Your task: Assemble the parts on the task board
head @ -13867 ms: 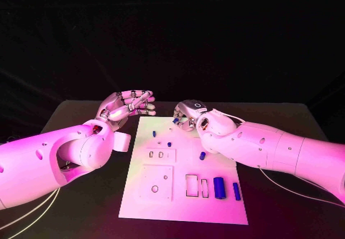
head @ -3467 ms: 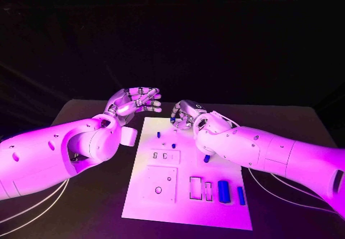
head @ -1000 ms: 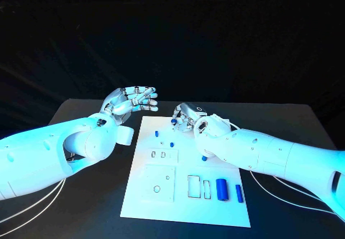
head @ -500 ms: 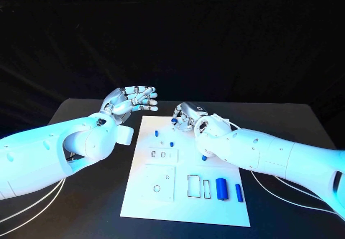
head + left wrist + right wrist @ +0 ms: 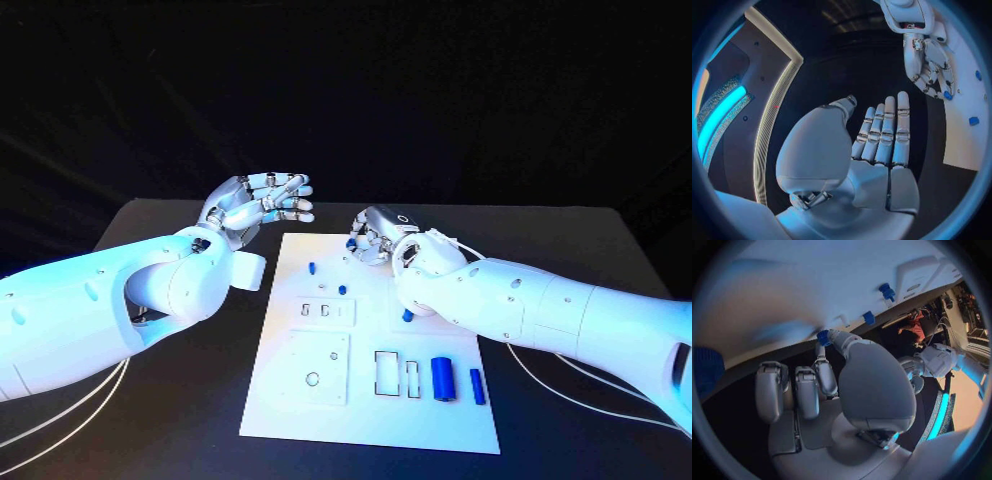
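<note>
At board's far edge, R hand pinches blue part (L hand empty).

The board lies mid-counter. Two parts lie side by side at its near right; one stands far left, another just nearer. The left hand hangs beyond the board's far left corner; the right hand is over its far edge.

Lighting: dim room, black backdrop; task board brightly lit. Wrist views: curved edges; near board surface blurred in right wrist view.
</note>
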Motion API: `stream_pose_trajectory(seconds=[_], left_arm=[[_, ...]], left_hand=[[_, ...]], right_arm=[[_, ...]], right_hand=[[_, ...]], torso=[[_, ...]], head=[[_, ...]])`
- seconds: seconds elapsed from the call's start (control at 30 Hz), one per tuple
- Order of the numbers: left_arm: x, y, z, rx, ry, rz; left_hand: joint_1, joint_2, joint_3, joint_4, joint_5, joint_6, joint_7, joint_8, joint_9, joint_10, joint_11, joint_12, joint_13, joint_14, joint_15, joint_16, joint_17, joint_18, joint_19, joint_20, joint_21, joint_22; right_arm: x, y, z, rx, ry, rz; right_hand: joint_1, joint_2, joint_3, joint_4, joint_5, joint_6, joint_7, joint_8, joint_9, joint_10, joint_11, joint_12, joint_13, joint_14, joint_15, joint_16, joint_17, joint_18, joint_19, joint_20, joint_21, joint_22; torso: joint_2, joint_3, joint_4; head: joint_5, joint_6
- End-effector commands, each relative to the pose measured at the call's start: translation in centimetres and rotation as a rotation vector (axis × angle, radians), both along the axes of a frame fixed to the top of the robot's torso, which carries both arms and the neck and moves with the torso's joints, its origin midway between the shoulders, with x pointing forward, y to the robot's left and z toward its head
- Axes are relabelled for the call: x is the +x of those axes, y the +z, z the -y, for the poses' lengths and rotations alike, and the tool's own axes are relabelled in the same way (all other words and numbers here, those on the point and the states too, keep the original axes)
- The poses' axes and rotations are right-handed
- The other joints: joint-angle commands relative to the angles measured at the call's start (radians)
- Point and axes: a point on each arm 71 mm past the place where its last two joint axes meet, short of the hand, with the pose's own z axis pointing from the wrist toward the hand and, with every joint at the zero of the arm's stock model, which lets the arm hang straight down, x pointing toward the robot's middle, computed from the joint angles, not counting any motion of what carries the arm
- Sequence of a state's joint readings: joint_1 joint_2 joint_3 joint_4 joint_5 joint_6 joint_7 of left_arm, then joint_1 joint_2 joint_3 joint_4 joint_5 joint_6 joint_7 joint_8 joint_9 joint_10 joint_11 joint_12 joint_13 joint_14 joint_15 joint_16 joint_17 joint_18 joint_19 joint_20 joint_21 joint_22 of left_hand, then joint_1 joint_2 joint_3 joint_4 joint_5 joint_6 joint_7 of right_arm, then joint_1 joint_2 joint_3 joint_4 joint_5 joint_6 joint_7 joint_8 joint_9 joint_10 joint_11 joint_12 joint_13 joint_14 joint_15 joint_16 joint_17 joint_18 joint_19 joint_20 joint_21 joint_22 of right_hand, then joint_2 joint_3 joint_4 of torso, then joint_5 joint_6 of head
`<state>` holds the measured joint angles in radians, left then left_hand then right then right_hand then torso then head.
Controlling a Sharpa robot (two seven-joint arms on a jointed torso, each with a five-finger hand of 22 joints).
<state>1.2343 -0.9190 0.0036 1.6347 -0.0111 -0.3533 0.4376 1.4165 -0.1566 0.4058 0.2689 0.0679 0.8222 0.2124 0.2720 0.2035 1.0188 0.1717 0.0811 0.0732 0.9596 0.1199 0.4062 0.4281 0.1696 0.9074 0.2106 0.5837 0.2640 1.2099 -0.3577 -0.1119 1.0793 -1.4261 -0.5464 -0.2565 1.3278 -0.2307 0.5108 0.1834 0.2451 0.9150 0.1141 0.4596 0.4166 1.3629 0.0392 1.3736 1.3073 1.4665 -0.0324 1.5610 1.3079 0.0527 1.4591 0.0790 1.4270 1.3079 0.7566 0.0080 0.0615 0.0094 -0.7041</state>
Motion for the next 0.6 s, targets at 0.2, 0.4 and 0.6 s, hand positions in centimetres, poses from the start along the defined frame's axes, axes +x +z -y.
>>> stream_pose_trajectory(seconds=[0.2, 0.4, 0.6], left_arm=[[0.05, 0.17, 0.09, -0.011, -0.015, 0.007], [0.06, 0.16, 0.08, -0.011, -0.015, 0.007], [0.08, 0.15, 0.07, -0.011, -0.015, 0.006]], left_hand=[[-0.006, 0.0, 0.007, 0.001, -0.006, -0.006, 0.02, -0.003, 0.002, 0.001, 0.005, -0.005, 0.0, -0.009, 0.001, 0.005, 0.001, 0.01, -0.006, 0.002, 0.005, 0.001], [-0.007, 0.0, 0.007, 0.002, -0.006, -0.006, 0.02, -0.004, 0.002, 0.001, 0.005, -0.006, 0.0, -0.01, 0.002, 0.004, 0.002, 0.01, -0.007, 0.002, 0.006, 0.001], [-0.007, 0.0, 0.007, 0.002, -0.006, -0.006, 0.02, -0.004, 0.002, 0.001, 0.005, -0.006, 0.0, -0.01, 0.002, 0.004, 0.002, 0.01, -0.007, 0.002, 0.006, 0.001]], right_arm=[[0.0, -0.17, 0.23, -0.025, -0.007, -0.008], [-0.01, -0.21, 0.19, -0.022, -0.001, -0.01], [-0.06, -0.13, 0.13, -0.009, 0.007, -0.002]], right_hand=[[-0.015, -0.002, 0.0, 0.006, 0.001, 0.003, 0.002, -0.003, -0.002, -0.004, -0.001, -0.007, 0.023, 0.101, 0.005, 0.005, 0.248, -0.013, 0.013, 0.002, -0.001, 0.142], [-0.023, -0.01, 0.0, 0.009, 0.002, -0.014, 0.009, -0.018, -0.011, -0.006, 0.004, -0.01, 0.02, 0.1, 0.008, 0.004, 0.245, -0.012, 0.011, 0.004, -0.005, 0.139], [-0.052, -0.043, -0.045, 0.024, -0.001, -0.105, 0.047, -0.118, -0.062, -0.025, 0.039, -0.024, 0.007, 0.099, 0.038, 0.002, 0.24, -0.01, 0.005, 0.03, -0.016, 0.135]], torso=[[0.0, 0.0005, 0.0025], [0.001, -0.0001, 0.0006], [0.001, -0.0001, 0.0025]], head=[[-0.003, -0.001], [-0.003, -0.001], [-0.005, 0.0]])
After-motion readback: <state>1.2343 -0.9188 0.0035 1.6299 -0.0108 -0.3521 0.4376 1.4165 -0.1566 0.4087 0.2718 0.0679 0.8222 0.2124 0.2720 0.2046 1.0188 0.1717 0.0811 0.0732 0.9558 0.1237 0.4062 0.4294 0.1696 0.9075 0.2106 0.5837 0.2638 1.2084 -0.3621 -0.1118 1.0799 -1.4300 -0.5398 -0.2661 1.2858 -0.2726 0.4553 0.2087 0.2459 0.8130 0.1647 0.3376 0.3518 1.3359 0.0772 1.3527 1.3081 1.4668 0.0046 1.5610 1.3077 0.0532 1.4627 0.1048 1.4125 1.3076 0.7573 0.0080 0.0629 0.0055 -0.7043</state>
